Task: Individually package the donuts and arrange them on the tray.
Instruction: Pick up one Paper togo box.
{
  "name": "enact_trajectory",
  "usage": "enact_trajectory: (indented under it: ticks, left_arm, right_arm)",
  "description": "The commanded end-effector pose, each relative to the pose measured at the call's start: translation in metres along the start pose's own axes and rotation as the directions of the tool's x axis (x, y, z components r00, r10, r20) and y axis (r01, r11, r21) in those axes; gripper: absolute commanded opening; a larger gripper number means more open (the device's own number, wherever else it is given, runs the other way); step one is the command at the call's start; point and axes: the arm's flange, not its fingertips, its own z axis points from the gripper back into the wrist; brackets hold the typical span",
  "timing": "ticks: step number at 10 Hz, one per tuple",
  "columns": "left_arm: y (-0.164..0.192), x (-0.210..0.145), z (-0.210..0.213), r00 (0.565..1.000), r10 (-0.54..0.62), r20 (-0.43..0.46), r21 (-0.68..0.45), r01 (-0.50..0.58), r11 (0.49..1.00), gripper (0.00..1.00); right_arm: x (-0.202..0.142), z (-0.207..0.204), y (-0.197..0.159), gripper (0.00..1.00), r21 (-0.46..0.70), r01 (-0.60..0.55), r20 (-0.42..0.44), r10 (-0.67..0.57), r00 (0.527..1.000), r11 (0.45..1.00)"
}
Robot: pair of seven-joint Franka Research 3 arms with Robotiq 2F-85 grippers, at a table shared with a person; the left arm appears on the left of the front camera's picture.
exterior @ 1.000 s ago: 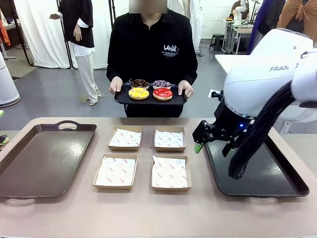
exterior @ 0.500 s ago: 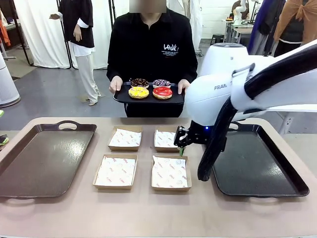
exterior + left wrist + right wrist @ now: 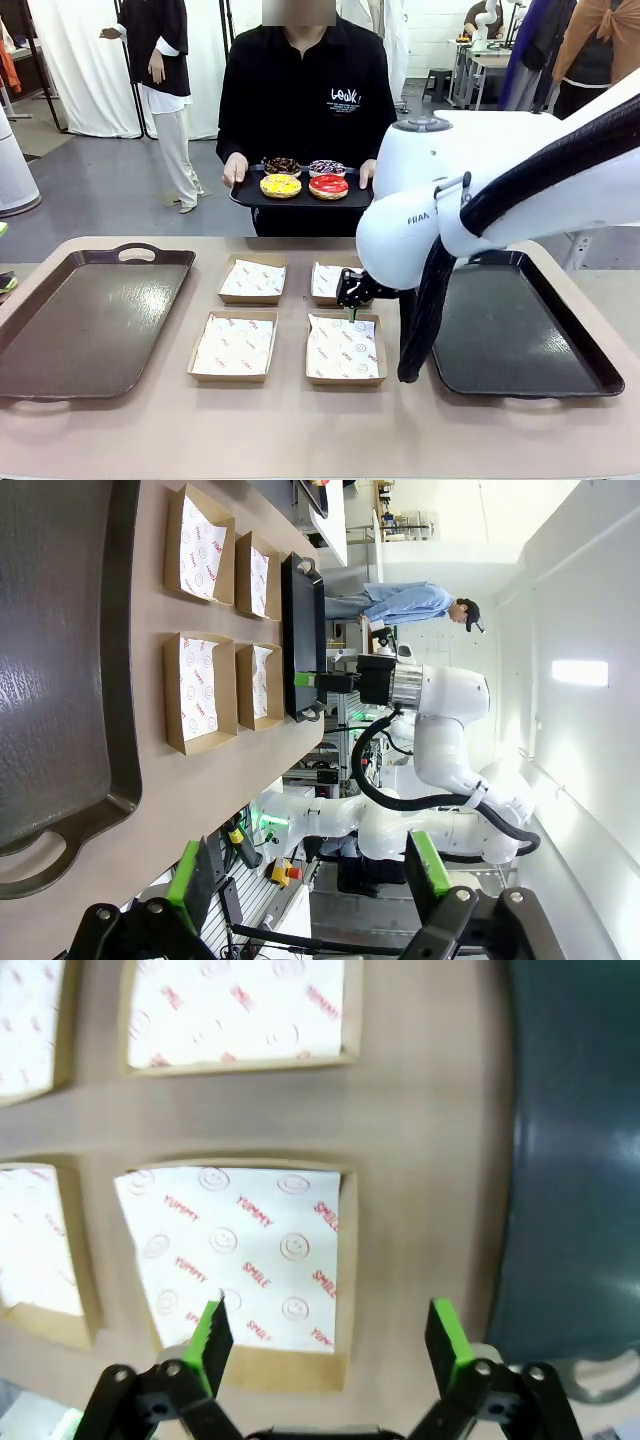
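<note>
While a person (image 3: 300,90) holds a black tray (image 3: 243,199) w/ all four donuts (image 3: 304,178) at 12 o'clock, front view has the right gripper (image 3: 352,303) over the boxes (image 3: 233,346) at centre of the worktop (image 3: 300,430). L wrist view: left gripper (image 3: 310,875) open, empty; brown tray (image 3: 60,660) at 10 o'clock. R wrist view: right gripper jaws wide, nothing held, above a lined box (image 3: 240,1250); dark tray (image 3: 580,1160) at 3 o'clock.

Right arm (image 3: 480,190) reaches across the middle, right claw (image 3: 325,1325) pointing down, jaws apart; left claw (image 3: 305,870) likewise spread.
</note>
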Motion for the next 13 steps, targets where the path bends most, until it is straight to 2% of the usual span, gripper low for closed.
enact_trajectory:
  ticks: [1,5,9,10,11,12,13]
  left_arm:
    - [-0.001,0.000,0.002,1.000,-0.008,0.007,-0.019,0.008,1.000,1.00]
    - [-0.001,0.000,0.002,1.000,-0.008,0.007,-0.019,0.008,1.000,1.00]
    - [-0.001,0.000,0.002,1.000,-0.008,0.007,-0.019,0.008,1.000,1.00]
    - [-0.001,0.000,0.002,1.000,-0.008,0.007,-0.019,0.008,1.000,1.00]
    - [-0.001,0.000,0.002,1.000,-0.008,0.007,-0.019,0.008,1.000,1.00]
    - [-0.001,0.000,0.002,1.000,-0.008,0.007,-0.019,0.008,1.000,1.00]
    - [-0.001,0.000,0.002,1.000,-0.008,0.007,-0.019,0.008,1.000,1.00]
  right_arm:
    - [-0.005,-0.024,0.003,1.00,-0.022,-0.002,0.064,0.003,0.998,1.000]
    - [-0.022,-0.049,0.000,1.00,-0.038,0.000,0.079,0.003,0.997,0.999]
    - [-0.023,-0.056,-0.002,1.00,-0.010,-0.040,0.078,0.041,0.996,0.999]
    - [-0.023,-0.057,-0.002,0.60,-0.005,-0.053,0.088,0.053,0.995,0.999]
    - [-0.022,-0.057,-0.003,0.41,-0.001,-0.043,0.078,0.043,0.996,0.999]
    - [-0.022,-0.057,-0.003,0.01,0.002,-0.041,0.077,0.041,0.996,0.999]
    - [-0.021,-0.056,-0.003,0.00,0.000,-0.043,0.078,0.043,0.996,0.999]
